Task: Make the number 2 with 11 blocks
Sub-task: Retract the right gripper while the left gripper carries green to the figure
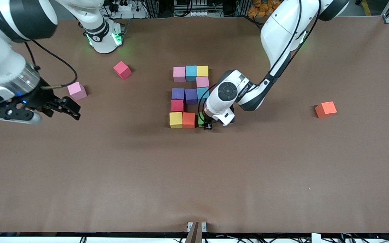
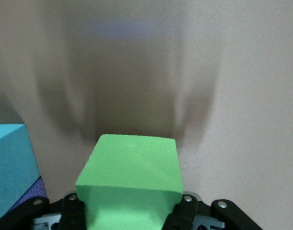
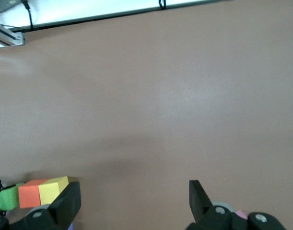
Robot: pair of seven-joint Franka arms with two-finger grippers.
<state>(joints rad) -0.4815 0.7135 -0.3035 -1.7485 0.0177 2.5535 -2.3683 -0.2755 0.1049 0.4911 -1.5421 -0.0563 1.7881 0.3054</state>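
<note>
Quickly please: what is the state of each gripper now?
Left gripper: closed on the green block.
Right gripper: open, holding nothing.

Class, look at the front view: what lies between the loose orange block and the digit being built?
Only the left arm, its left gripper holding the green block. Otherwise bare table up to the orange block.

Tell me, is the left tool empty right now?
No, the left tool is shut on a green block, its fingers pressing both sides.
</note>
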